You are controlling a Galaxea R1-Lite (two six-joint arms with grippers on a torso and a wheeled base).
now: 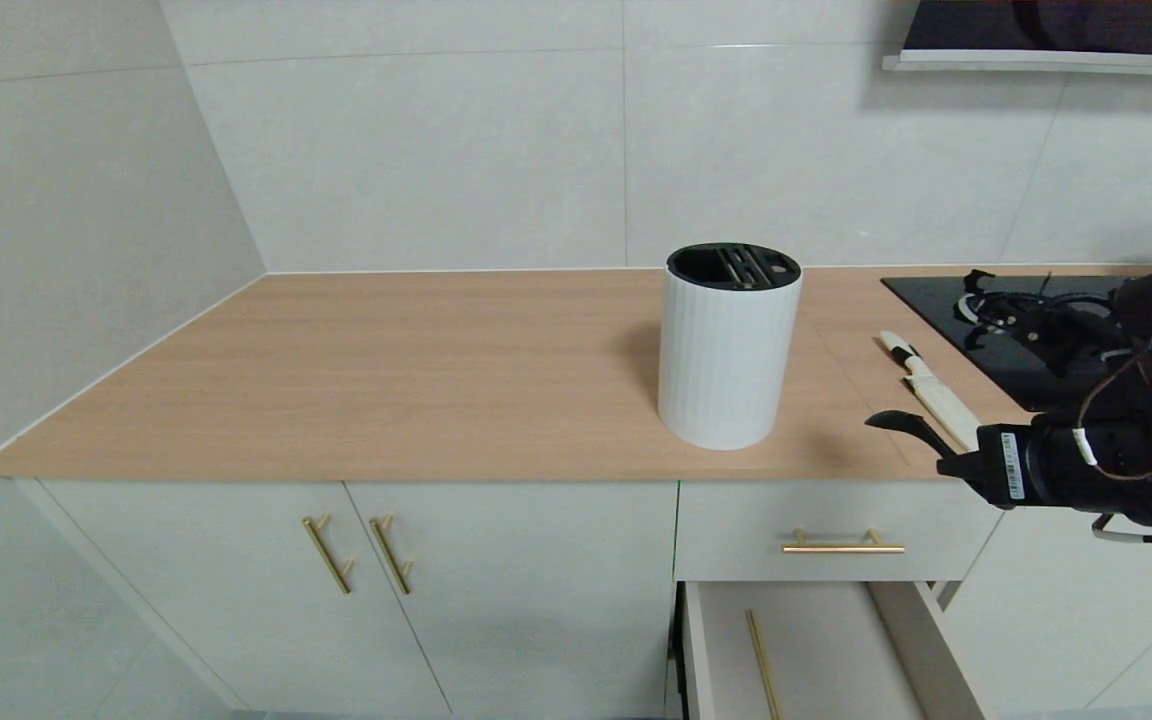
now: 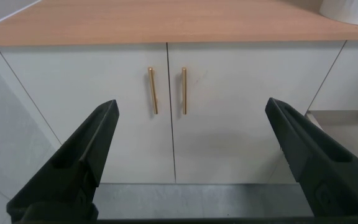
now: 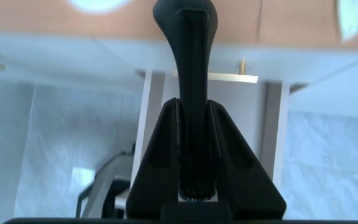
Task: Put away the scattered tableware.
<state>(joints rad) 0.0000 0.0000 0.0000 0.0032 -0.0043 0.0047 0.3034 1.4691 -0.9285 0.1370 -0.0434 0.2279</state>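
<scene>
Counter [image 1: 386, 380] edge runs straight along the front, with a broad stretch of wood between the left wall and the holder [image 1: 729, 345]. The holder stands upright near that edge, its black slotted top facing up. The knife [image 1: 926, 385] lies flat in the narrow strip between holder and stove [image 1: 1016, 330], apart from both and angled toward the front edge. Its near end is hidden behind the right gripper [image 1: 894, 420]. That gripper hangs at the counter's front edge just beside the knife, its fingers nearly closed with a black object held between them. The arm behind it covers part of the stove. Under the counter there, a drawer [image 1: 806, 640] stands pulled out, its front cut off by the picture's edge. The left gripper [image 2: 191, 155] sits low in front of the cabinet doors [image 2: 166, 124], its fingers spread wide and holding nothing.
</scene>
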